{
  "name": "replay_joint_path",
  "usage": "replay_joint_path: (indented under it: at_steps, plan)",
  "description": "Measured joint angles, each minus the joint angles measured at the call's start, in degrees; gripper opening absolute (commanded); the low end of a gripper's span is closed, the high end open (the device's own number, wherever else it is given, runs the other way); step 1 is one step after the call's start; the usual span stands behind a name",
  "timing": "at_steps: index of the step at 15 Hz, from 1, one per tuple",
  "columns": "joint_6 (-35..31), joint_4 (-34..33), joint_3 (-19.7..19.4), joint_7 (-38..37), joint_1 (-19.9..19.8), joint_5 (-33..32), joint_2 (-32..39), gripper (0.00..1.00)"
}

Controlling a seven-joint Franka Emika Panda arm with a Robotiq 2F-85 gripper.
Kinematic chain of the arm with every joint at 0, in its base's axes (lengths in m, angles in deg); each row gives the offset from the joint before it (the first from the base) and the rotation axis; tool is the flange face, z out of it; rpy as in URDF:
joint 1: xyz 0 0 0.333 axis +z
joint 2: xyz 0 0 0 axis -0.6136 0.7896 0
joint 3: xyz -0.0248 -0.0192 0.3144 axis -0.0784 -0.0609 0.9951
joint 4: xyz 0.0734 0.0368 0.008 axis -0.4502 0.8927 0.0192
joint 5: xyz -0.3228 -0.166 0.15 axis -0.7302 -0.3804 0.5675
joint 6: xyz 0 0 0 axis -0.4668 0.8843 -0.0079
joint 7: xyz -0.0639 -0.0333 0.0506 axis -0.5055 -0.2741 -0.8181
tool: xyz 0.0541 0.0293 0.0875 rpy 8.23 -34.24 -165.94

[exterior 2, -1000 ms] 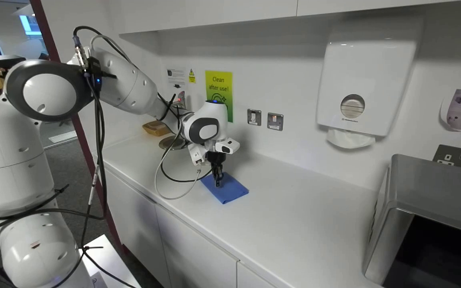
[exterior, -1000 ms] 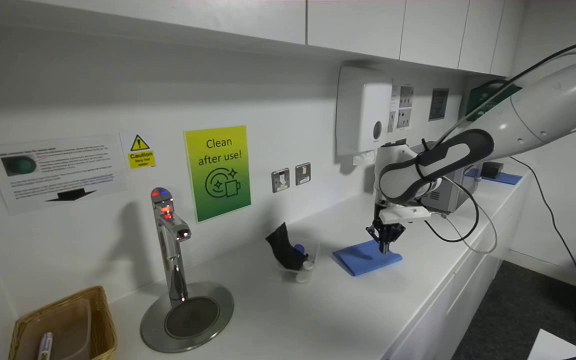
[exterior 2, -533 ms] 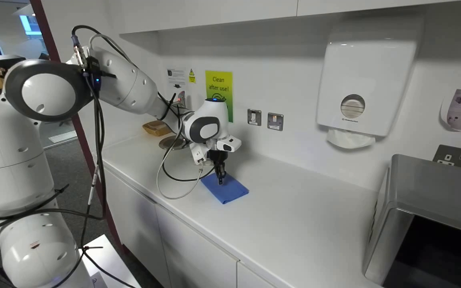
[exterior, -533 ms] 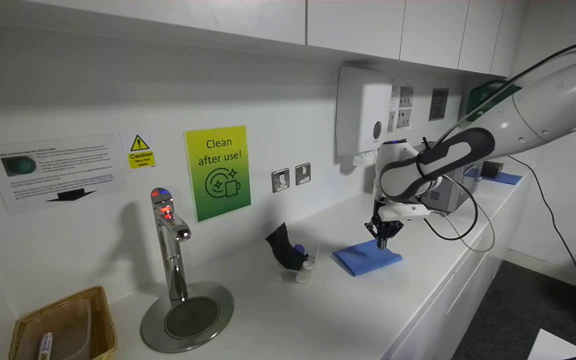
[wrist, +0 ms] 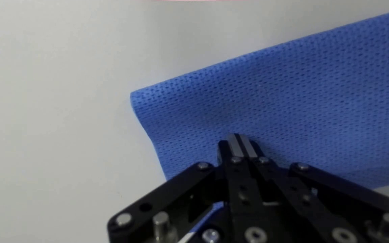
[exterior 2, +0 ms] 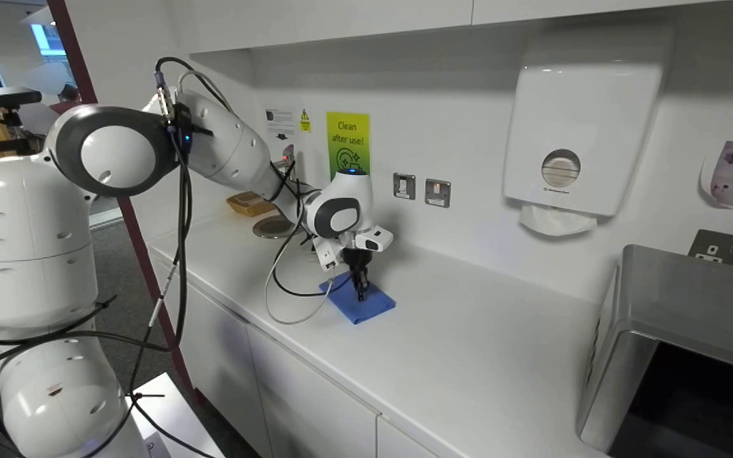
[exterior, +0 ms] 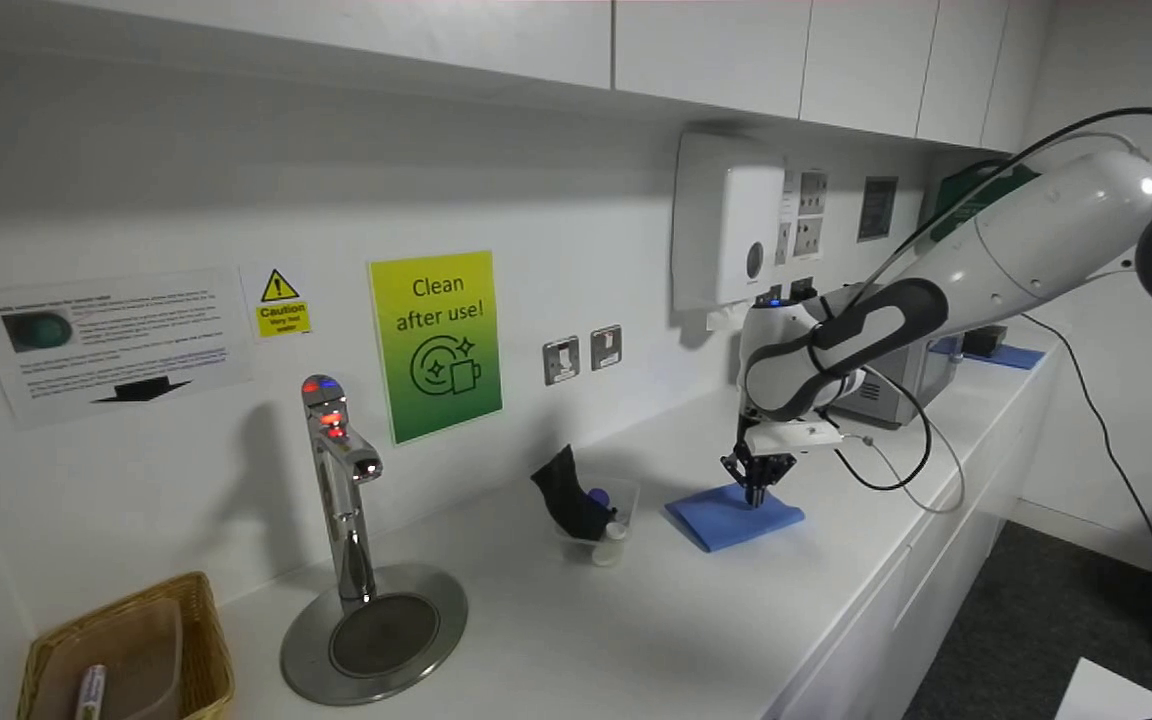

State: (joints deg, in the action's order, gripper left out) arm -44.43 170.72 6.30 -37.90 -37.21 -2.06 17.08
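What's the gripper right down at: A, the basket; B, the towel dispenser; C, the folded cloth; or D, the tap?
C: the wrist view shows the shut gripper with its tips at the folded cloth, blue fabric showing on both sides of them; whether they touch it is hard to tell.

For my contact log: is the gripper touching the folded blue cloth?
Cannot tell. The wrist view and both exterior views show the shut gripper in front of the folded blue cloth, with neither contact nor gap plain.
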Motion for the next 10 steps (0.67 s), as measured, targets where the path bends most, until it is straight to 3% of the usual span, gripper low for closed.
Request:
replay_joint_path:
  at_steps: [10]
  plan:
    - [-0.14,-0.94,-0.6,0.0,0.0,-1.22,1.78,0.0]
